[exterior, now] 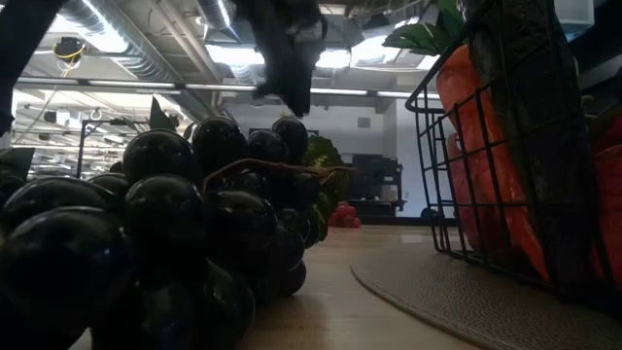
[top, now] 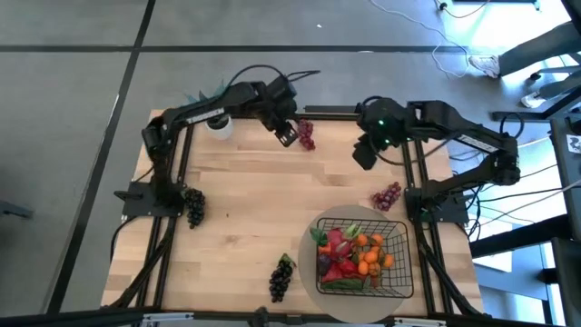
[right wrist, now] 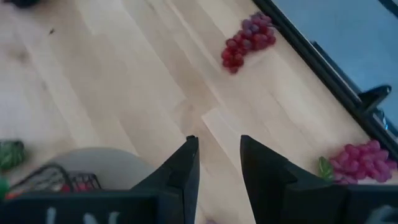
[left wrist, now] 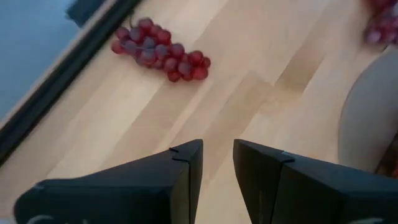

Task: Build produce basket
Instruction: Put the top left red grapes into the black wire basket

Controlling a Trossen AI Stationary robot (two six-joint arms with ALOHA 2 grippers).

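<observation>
High view: the black wire basket [top: 406, 243] sits on a round mat [top: 329, 225] at the near right of the table [top: 245, 191], already holding oranges, a carrot and red pieces.
Loose produce: red grapes [top: 307, 134] at the far edge, pink grapes [top: 387, 196] just beyond the mat, dark grapes [top: 194, 206] at the left edge, more dark grapes [top: 281, 277] near the front.
Left gripper [top: 289, 134]: hovers just beside the red grapes, fingers slightly apart, holding nothing.
Right gripper [top: 364, 153]: hangs over bare wood at far right, fingers parted a little, empty.
Step in hand: probably the left arm picking up the red grapes.
Doing it well: centre the fingers over the thick middle of the bunch, widen them first, then close across its short side.
Edges: the red grapes lie close to the table's far frame rail, so an approach from the inner side looks safer.
Open room: the table's middle is bare wood, leaving a free path to the basket.
</observation>
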